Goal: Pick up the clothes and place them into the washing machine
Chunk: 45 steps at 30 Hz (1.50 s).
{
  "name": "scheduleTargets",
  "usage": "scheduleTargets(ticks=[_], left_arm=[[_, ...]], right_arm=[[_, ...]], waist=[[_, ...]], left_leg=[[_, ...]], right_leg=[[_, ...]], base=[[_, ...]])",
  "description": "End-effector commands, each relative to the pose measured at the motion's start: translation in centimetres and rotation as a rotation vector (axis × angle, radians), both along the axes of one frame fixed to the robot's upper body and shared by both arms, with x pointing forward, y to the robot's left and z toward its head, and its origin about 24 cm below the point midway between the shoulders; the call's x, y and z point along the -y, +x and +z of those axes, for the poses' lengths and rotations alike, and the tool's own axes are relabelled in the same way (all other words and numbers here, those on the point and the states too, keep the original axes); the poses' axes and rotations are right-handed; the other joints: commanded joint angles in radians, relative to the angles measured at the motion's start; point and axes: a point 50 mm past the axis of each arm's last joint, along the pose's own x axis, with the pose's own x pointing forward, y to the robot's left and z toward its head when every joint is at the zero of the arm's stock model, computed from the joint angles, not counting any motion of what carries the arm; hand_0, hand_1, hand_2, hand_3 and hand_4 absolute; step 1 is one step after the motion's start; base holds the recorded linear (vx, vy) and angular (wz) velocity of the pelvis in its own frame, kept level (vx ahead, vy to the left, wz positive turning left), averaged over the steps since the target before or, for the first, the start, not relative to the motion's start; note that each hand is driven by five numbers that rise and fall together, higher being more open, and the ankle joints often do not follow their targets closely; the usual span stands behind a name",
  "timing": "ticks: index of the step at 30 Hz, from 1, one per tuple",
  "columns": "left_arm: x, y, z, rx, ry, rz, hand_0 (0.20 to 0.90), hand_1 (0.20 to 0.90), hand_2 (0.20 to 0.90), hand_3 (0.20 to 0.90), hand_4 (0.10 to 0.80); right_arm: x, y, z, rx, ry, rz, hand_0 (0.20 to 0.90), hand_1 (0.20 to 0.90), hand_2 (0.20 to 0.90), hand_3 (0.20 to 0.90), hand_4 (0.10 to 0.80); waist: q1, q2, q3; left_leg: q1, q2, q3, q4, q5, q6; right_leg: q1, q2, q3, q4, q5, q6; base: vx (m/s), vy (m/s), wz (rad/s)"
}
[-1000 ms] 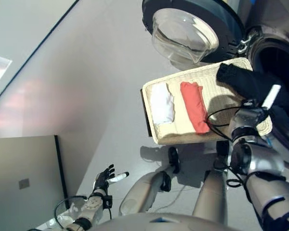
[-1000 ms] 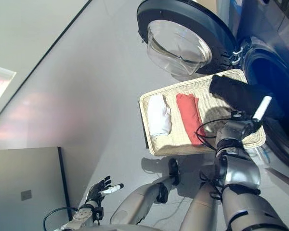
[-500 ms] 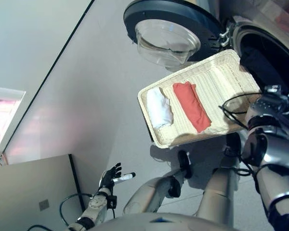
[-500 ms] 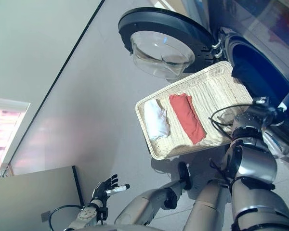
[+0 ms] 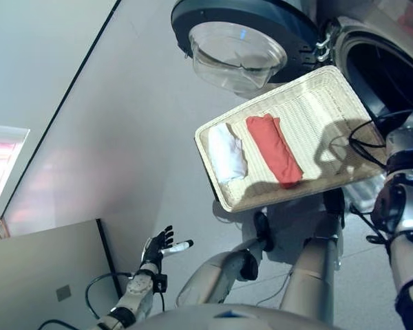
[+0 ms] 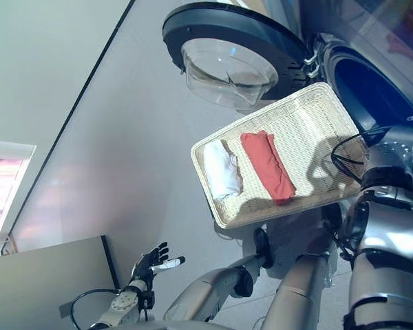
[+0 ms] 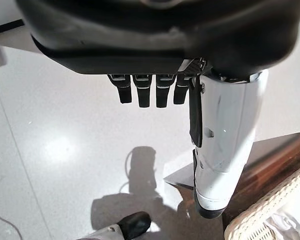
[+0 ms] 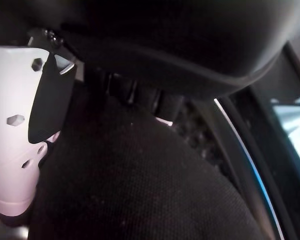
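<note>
A shallow wicker basket (image 5: 208, 165) holds a folded white cloth (image 5: 228, 152) and a folded red cloth (image 5: 274, 150). It stands beside the washing machine, whose drum opening (image 5: 392, 75) is at the upper right. My right arm (image 5: 407, 206) reaches toward that opening. In the right wrist view my right hand (image 8: 15, 135) is curled on a black garment (image 8: 140, 190), right at the drum's rim. My left hand (image 5: 158, 246) hangs open and empty low on the left, over the floor, and also shows in the left wrist view (image 7: 146, 92).
The machine's round door (image 5: 244, 48) stands open above the basket's far side. The low brown box (image 7: 280, 160) lies under the basket's corner (image 7: 275, 215). A grey cabinet (image 5: 41, 275) stands at the lower left.
The camera has shifted. My right hand has carried the black garment from over the basket's right corner into the machine's opening. The white and red cloths have not moved.
</note>
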Motion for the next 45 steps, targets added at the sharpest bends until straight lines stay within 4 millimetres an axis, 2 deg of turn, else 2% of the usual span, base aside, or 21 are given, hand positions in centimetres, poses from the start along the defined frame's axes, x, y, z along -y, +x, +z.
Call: scheduleTargets(ticks=[1, 6, 7, 8, 15, 16, 19, 20, 23, 24, 25, 28, 30, 31, 33, 34, 36, 37, 40, 42, 45], left_arm=[[-5.5, -2.1, -0.3, -0.051, 0.134, 0.163, 0.9, 0.9, 0.9, 0.9, 0.8], [-4.3, -1.8, -0.5, -0.061, 0.102, 0.158, 0.9, 0.9, 0.9, 0.9, 0.8], [-4.1, -1.8, -0.6, -0.063, 0.094, 0.152, 0.9, 0.9, 0.9, 0.9, 0.8], [-3.5, -1.8, -0.7, -0.068, 0.082, 0.146, 0.9, 0.9, 0.9, 0.9, 0.8], [-3.8, -2.4, -0.9, -0.092, 0.096, 0.141, 0.9, 0.9, 0.9, 0.9, 0.8], [-3.8, -2.4, -0.9, -0.092, 0.097, 0.141, 0.9, 0.9, 0.9, 0.9, 0.8], [-3.8, -2.3, -0.9, -0.1, 0.104, 0.132, 0.9, 0.9, 0.9, 0.9, 0.8], [-3.9, -2.3, -1.0, -0.101, 0.106, 0.132, 0.9, 0.9, 0.9, 0.9, 0.8], [-3.8, -2.1, -0.9, -0.101, 0.11, 0.112, 0.9, 0.9, 0.9, 0.9, 0.8], [-3.9, -1.9, -0.9, -0.098, 0.117, 0.101, 0.9, 0.9, 0.9, 0.9, 0.8], [-4.3, -1.4, -0.6, -0.091, 0.142, 0.077, 0.9, 0.9, 0.9, 0.9, 0.8], [-5.0, -0.9, -0.3, -0.071, 0.164, 0.068, 0.9, 0.9, 0.9, 0.9, 0.8], [-5.3, -1.0, -0.3, -0.072, 0.169, 0.076, 0.9, 0.9, 0.9, 0.9, 0.8], [-5.6, -0.8, -0.2, -0.071, 0.176, 0.077, 0.9, 0.9, 0.9, 0.9, 0.8], [-6.0, -1.0, -0.2, -0.082, 0.189, 0.078, 0.9, 0.9, 0.9, 0.9, 0.8], [-6.1, -1.0, -0.2, -0.082, 0.189, 0.079, 0.9, 0.9, 0.9, 0.9, 0.8], [-6.7, -0.7, 0.0, -0.074, 0.206, 0.084, 0.9, 0.9, 0.9, 0.9, 0.8], [-6.8, -0.7, 0.0, -0.075, 0.211, 0.085, 0.9, 0.9, 0.9, 0.9, 0.8], [-7.6, -0.7, 0.2, -0.076, 0.241, 0.095, 0.9, 0.9, 0.9, 0.9, 0.8], [-8.0, -0.3, 0.5, -0.056, 0.261, 0.113, 0.9, 0.9, 0.9, 0.9, 0.8], [-8.4, -0.3, 0.7, -0.047, 0.276, 0.137, 0.9, 0.9, 0.9, 0.9, 0.8]], right_arm=[[1.3, -4.9, 15.2, 0.244, -0.491, -0.131, 0.9, 0.9, 0.9, 0.9, 0.8], [0.4, -1.9, 10.7, 0.184, -0.362, -0.029, 0.9, 0.9, 0.9, 0.9, 0.8], [0.4, -1.5, 9.5, 0.167, -0.329, -0.02, 0.9, 0.9, 0.9, 0.9, 0.8], [0.4, -0.8, 7.0, 0.127, -0.253, 0.002, 0.9, 0.9, 0.9, 0.9, 0.8], [-0.3, 0.6, 2.6, 0.023, -0.174, 0.07, 0.9, 0.9, 0.9, 0.9, 0.8], [-0.3, 0.6, 2.6, 0.023, -0.173, 0.071, 0.9, 0.9, 0.9, 0.9, 0.8], [-1.5, 1.7, -0.5, -0.073, -0.142, 0.139, 0.9, 0.9, 0.9, 0.9, 0.8], [-1.5, 1.7, -0.6, -0.074, -0.141, 0.14, 0.9, 0.9, 0.9, 0.9, 0.8], [-1.7, 1.8, -3.6, -0.216, -0.111, 0.19, 0.9, 0.9, 0.9, 0.9, 0.8], [-2.0, 2.0, -4.8, -0.319, -0.127, 0.219, 0.9, 0.9, 0.9, 0.9, 0.8], [-3.0, 2.5, -7.0, -0.526, -0.219, 0.323, 0.9, 0.9, 0.9, 0.9, 0.8], [-5.4, 3.4, -9.5, -0.693, -0.323, 0.461, 0.9, 0.9, 0.9, 0.9, 0.8], [-6.4, 3.7, -10.3, -0.712, -0.338, 0.502, 0.9, 0.9, 0.9, 0.9, 0.8], [-7.7, 3.8, -12.1, -0.775, -0.359, 0.563, 0.9, 0.9, 0.9, 0.9, 0.8], [-8.7, 3.6, -13.8, -0.899, -0.431, 0.634, 0.9, 0.9, 0.9, 0.9, 0.8], [-8.8, 3.6, -13.8, -0.899, -0.432, 0.634, 0.9, 0.9, 0.9, 0.9, 0.8], [-10.6, 3.9, -15.1, -0.962, -0.498, 0.703, 0.9, 0.9, 0.9, 0.9, 0.8], [-10.9, 3.7, -15.8, -1.012, -0.527, 0.724, 0.9, 0.9, 0.9, 0.9, 0.8], [-11.6, 4.1, -15.6, -1.129, -0.669, 0.733, 0.9, 0.9, 0.9, 0.9, 0.8], [-12.5, 4.5, -15.4, -1.143, -0.718, 0.721, 0.9, 0.9, 0.9, 0.9, 0.8], [-12.6, 4.3, -15.8, -1.197, -0.761, 0.706, 0.9, 0.9, 0.9, 0.9, 0.8]], waist=[[-0.033, 0.023, -0.083], [-0.034, 0.027, -0.07], [-0.033, 0.026, -0.071], [-0.03, 0.035, -0.071], [-0.012, 0.043, -0.08], [-0.013, 0.042, -0.08], [-0.008, 0.032, -0.075], [-0.009, 0.031, -0.075], [-0.008, 0.011, -0.065], [-0.008, 0.001, -0.059], [-0.005, -0.02, -0.047], [-0.001, -0.051, -0.028], [-0.002, -0.062, -0.022], [0.002, -0.083, -0.015], [0.008, -0.106, -0.011], [0.006, -0.106, -0.01], [0.015, -0.133, -0.001], [0.021, -0.144, 0.003], [0.03, -0.172, 0.017], [0.032, -0.187, 0.033], [0.039, -0.203, 0.043]], left_leg=[[-0.051, 0.043, -0.054, 0.093, -0.006, -0.119], [-0.063, 0.05, -0.044, 0.104, -0.01, -0.113], [-0.064, 0.051, -0.045, 0.104, -0.01, -0.113], [-0.066, 0.05, -0.046, 0.102, -0.007, -0.114], [-0.065, 0.048, -0.052, 0.1, -0.001, -0.115], [-0.065, 0.048, -0.052, 0.1, -0.001, -0.115], [-0.064, 0.048, -0.055, 0.098, 0.002, -0.114], [-0.063, 0.049, -0.055, 0.098, 0.003, -0.114], [-0.065, 0.053, -0.062, 0.102, 0.006, -0.114], [-0.067, 0.057, -0.063, 0.105, 0.007, -0.114], [-0.074, 0.065, -0.065, 0.114, 0.011, -0.114], [-0.081, 0.074, -0.077, 0.124, 0.017, -0.114], [-0.082, 0.077, -0.083, 0.125, 0.019, -0.115], [-0.083, 0.082, -0.094, 0.127, 0.024, -0.116], [-0.075, 0.084, -0.106, 0.121, 0.032, -0.119], [-0.074, 0.083, -0.107, 0.121, 0.033, -0.119], [-0.067, 0.087, -0.128, 0.111, 0.043, -0.119], [-0.063, 0.086, -0.136, 0.106, 0.048, -0.12], [-0.059, 0.086, -0.153, 0.1, 0.061, -0.121], [-0.062, 0.087, -0.164, 0.096, 0.068, -0.121], [-0.066, 0.087, -0.179, 0.092, 0.079, -0.123]], right_leg=[[0.109, 0.062, -0.051, 0.077, -0.115, -0.072], [0.101, 0.07, -0.044, 0.075, -0.113, -0.075], [0.102, 0.07, -0.045, 0.073, -0.112, -0.076], [0.104, 0.07, -0.046, 0.069, -0.112, -0.077], [0.109, 0.066, -0.055, 0.067, -0.107, -0.08], [0.109, 0.066, -0.055, 0.066, -0.107, -0.08], [0.117, 0.067, -0.058, 0.056, -0.102, -0.079], [0.119, 0.067, -0.058, 0.055, -0.102, -0.08], [0.13, 0.067, -0.067, 0.046, -0.095, -0.081], [0.131, 0.069, -0.07, 0.045, -0.092, -0.083], [0.135, 0.069, -0.08, 0.042, -0.084, -0.086], [0.143, 0.073, -0.093, 0.037, -0.077, -0.09], [0.148, 0.073, -0.101, 0.034, -0.074, -0.091], [0.158, 0.075, -0.112, 0.027, -0.072, -0.093], [0.176, 0.075, -0.126, 0.017, -0.068, -0.093], [0.178, 0.074, -0.128, 0.016, -0.068, -0.093], [0.199, 0.072, -0.152, 0.005, -0.064, -0.093], [0.208, 0.07, -0.159, -0.001, -0.063, -0.093], [0.227, 0.068, -0.182, -0.012, -0.057, -0.093], [0.23, 0.069, -0.197, -0.013, -0.056, -0.094], [0.237, 0.066, -0.216, -0.018, -0.055, -0.094]], base=[[-0.008, -0.008, -0.03], [-0.017, -0.007, -0.03], [-0.017, -0.003, -0.04], [-0.01, 0.004, -0.05], [-0.007, 0.003, -0.02], [0.0, 0.0, 0.0], [0.0, 0.0, 0.0], [0.0, 0.0, 0.0], [-0.033, -0.044, 0.04], [-0.078, -0.099, 0.07], [-0.086, -0.107, 0.12], [-0.069, -0.098, 0.13], [-0.034, -0.073, 0.11], [-0.028, -0.081, 0.12], [-0.023, -0.074, 0.15], [-0.013, -0.079, 0.17], [-0.01, -0.082, 0.18], [-0.011, -0.054, 0.26], [-0.027, -0.053, 0.32], [-0.034, -0.046, 0.2], [-0.012, -0.047, 0.18]])
